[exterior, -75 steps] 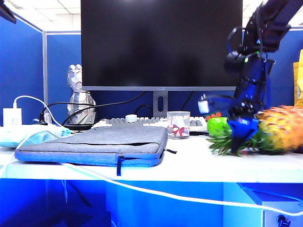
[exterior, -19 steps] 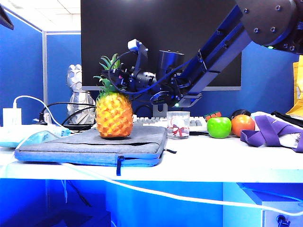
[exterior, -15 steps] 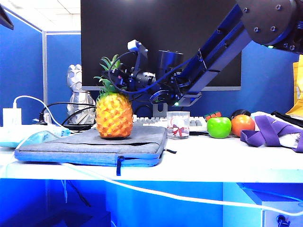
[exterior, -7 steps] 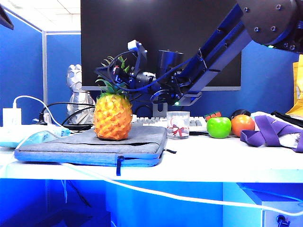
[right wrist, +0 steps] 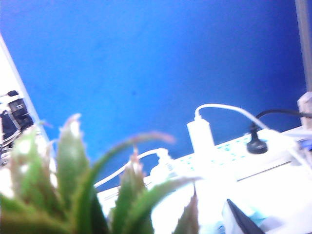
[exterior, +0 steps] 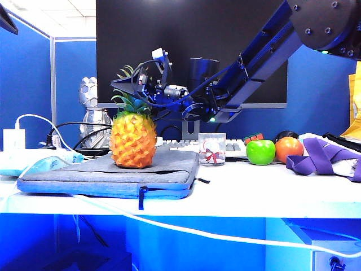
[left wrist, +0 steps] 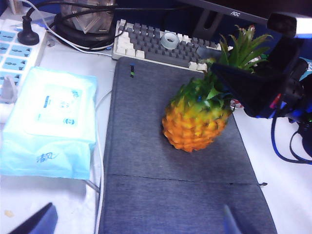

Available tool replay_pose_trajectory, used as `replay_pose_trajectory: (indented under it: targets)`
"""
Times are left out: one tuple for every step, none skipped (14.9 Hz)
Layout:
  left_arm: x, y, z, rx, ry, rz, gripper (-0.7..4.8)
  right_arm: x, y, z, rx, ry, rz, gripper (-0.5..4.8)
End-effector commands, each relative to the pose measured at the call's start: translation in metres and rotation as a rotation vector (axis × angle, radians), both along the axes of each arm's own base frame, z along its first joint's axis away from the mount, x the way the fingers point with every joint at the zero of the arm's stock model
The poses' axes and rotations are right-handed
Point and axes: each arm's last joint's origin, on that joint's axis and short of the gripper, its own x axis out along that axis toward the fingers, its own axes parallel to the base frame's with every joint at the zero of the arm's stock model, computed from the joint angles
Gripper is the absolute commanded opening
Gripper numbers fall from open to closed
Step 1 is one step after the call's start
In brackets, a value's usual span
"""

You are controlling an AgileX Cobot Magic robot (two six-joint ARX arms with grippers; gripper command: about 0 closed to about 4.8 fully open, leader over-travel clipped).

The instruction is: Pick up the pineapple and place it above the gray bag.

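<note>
Bag front: the gray bag (left wrist: 175,195) lies bare ahead of the pineapple (left wrist: 197,122); free
Crown: right hand (exterior: 127,84) opened around the leaves; blocked
Left flank: wipes pack (left wrist: 48,126)
Behind: keyboard (left wrist: 161,44)

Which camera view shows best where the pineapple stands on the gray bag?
The left wrist view: pineapple seen from above, bag all around it. Exterior view shows only its side; right wrist view only leaves.

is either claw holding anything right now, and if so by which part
Nothing is held. The right claw stands open at the leaf crown of the pineapple, which stands on the gray bag. The left claw is open and empty.
</note>
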Motion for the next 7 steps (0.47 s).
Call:
replay_pose_trajectory:
  targets:
    - [0.000,0.000,0.001,-0.002,-0.008,-0.007,4.79,0.003,-0.006,0.001,-0.069,0.071,0.053,4.79]
    - [0.000,0.000,0.001,-0.002,-0.008,-0.007,4.79,0.005,-0.012,0.003,-0.080,0.082,0.067,4.79]
    - [0.000,0.000,0.001,-0.002,-0.009,-0.007,4.79,0.006,-0.018,0.008,-0.083,0.084,0.063,4.79]
    - [0.000,0.000,0.001,-0.002,-0.012,-0.006,4.79,0.008,-0.025,0.015,-0.079,0.071,0.053,4.79]
    - [0.000,0.000,0.001,-0.004,-0.015,-0.006,4.79,0.009,-0.031,0.023,-0.090,0.068,0.048,4.79]
    - [0.000,0.000,0.002,-0.005,-0.020,-0.005,4.79,0.009,-0.037,0.028,-0.119,0.067,0.056,4.79]
    - [0.000,0.000,0.003,-0.008,-0.026,-0.004,4.79,0.009,-0.039,0.029,-0.156,0.085,0.070,4.79]
